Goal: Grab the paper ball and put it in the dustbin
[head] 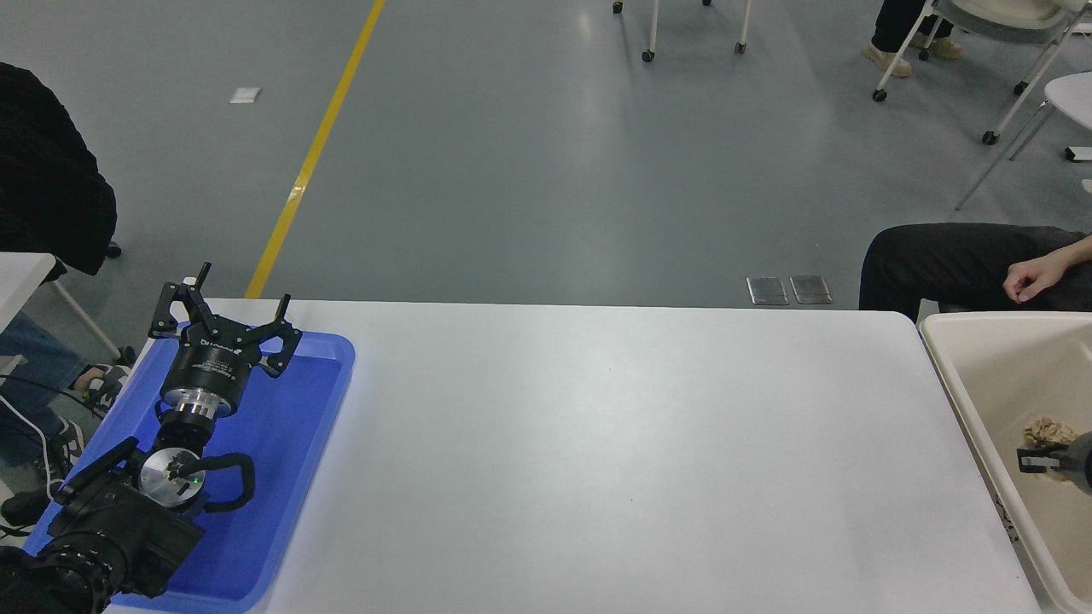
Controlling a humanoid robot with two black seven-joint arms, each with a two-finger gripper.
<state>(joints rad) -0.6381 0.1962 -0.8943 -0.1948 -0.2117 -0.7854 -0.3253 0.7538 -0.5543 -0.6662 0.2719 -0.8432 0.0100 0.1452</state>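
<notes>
Crinkled tan paper ball [1042, 430] inside smooth cream dustbin [964, 375] — right claw [1045, 461] alongside, grip unclear.
</notes>
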